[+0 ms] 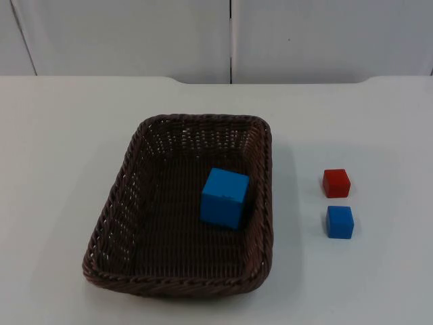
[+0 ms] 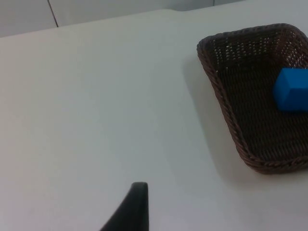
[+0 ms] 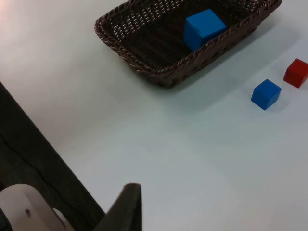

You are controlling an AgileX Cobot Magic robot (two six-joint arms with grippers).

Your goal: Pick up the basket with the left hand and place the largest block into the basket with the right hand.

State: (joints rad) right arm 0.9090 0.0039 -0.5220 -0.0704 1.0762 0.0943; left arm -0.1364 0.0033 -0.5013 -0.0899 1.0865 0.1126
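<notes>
A dark brown wicker basket (image 1: 128, 230) sits flat on the white table (image 1: 54, 169), a little left of the middle in the top view, with its long sides running away from the camera. Inside it lies the big blue block (image 1: 225, 198), resting on the woven floor close to the basket's right wall and roughly midway along that wall. It sits slightly turned against the basket's sides.

To the right of the basket, well apart from it, two small blocks stand on the bare table: a red block (image 1: 336, 183) farther back and a small blue block (image 1: 339, 221) just in front of it, near each other but not touching.

The left gripper (image 2: 137, 207) hangs over open table to the left of the basket, apart from it; its wrist view shows one black fingertip above the white surface, with the basket (image 2: 226, 110) and the big blue block (image 2: 292, 89) beyond. Whether its fingers are apart or together cannot be told.

The right gripper (image 3: 127, 207) hangs over the table near its front edge, well away from the basket (image 3: 144, 62) and from both small blocks. Its wrist view takes in the big blue block (image 3: 204, 29) in the basket, the small blue block (image 3: 265, 94) and the red block (image 3: 296, 72). One black fingertip shows here too, and the state of its fingers cannot be told.

A grey partition wall (image 1: 135, 34) closes off the table at the back.
</notes>
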